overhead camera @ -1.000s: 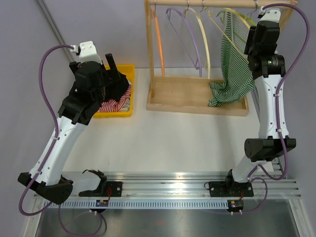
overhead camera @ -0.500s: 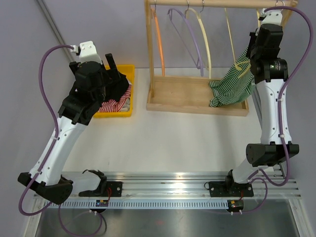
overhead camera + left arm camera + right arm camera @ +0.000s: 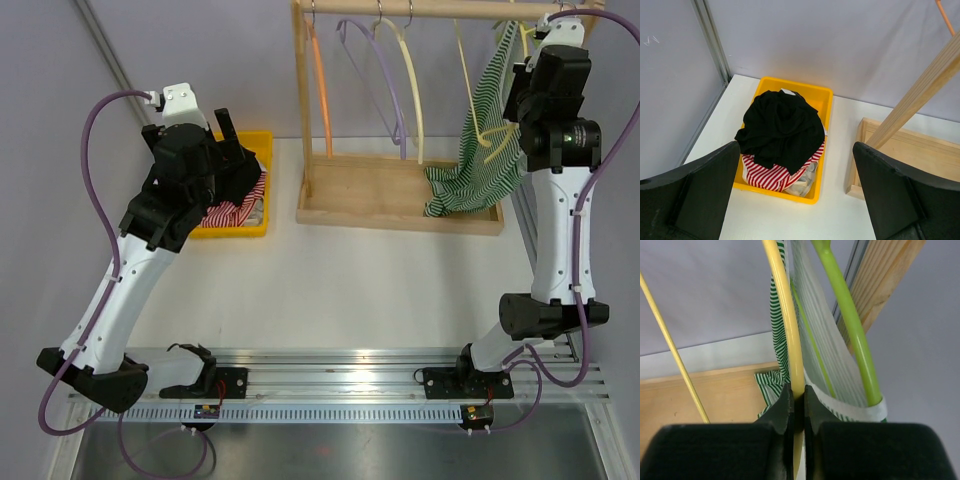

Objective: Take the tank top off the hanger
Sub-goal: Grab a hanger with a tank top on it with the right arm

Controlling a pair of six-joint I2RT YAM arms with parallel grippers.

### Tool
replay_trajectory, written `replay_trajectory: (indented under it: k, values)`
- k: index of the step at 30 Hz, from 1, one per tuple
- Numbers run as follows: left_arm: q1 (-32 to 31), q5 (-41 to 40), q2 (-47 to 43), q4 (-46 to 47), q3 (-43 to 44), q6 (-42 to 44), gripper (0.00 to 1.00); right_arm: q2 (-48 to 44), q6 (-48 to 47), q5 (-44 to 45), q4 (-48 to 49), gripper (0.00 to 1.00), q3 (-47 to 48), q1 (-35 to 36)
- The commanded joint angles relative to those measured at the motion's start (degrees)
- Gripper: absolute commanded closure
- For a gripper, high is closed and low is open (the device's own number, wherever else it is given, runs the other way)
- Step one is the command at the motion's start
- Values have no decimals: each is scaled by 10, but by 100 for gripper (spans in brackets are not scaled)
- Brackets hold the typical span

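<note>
The green-and-white striped tank top (image 3: 482,150) hangs at the right end of the wooden rack, its lower part bunched on the rack's base. In the right wrist view the tank top (image 3: 816,342) hangs on a green hanger, behind a yellow hanger (image 3: 785,315). My right gripper (image 3: 796,395) is shut on the yellow hanger's arm, just below the fabric's white hem. From above, the right wrist (image 3: 555,100) hides its fingers. My left gripper (image 3: 796,200) hangs open over the table by the yellow bin, holding nothing.
A yellow bin (image 3: 790,82) at the left holds black and red-striped clothes. The wooden rack (image 3: 400,195) has a top rail carrying orange (image 3: 322,80), purple (image 3: 385,80) and cream (image 3: 412,90) hangers. A metal post stands behind the bin.
My right gripper has closed onto the yellow hanger and the wrist has shifted right and up. The tank top swung with it. The left arm has not moved.
</note>
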Motion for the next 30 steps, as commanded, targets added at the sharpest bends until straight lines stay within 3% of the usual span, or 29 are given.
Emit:
replay_trajectory:
  k: [1, 17, 30]
  values:
    - [-3, -6, 1, 25, -2, 11, 1, -24, -6, -24, 48, 100, 85, 22]
    - [-3, -5, -9, 25, -3, 11, 1, 71, -101, 110, 33, 100, 182, 192]
    - [-3, -3, -7, 25, -6, 11, 1, 42, -133, 219, 58, 100, 150, 202]
